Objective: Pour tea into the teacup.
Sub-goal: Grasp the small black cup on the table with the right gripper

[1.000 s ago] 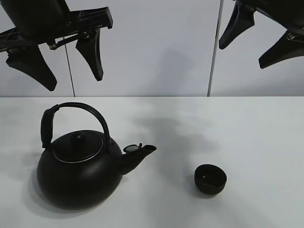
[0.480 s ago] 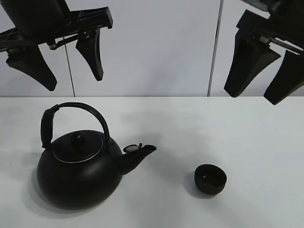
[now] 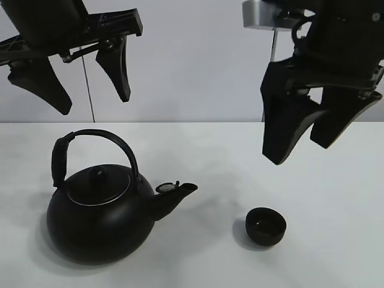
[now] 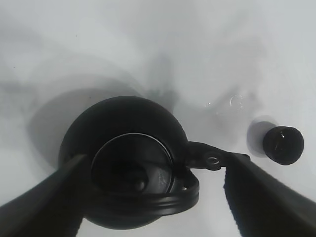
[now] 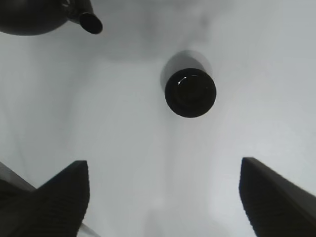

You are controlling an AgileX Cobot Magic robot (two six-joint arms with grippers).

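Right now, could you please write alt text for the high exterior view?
A black kettle stands on a white table, its spout toward a small black teacup set apart. The left hand and right hand hang open above, empty.

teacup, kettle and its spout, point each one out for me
teacup [image 3: 266, 227]: exterior high view, on its dark inside.
kettle [image 3: 96, 231]: exterior high view, on the round body below the lid.
spout [image 3: 180, 195]: exterior high view, on its neck near the mouth.
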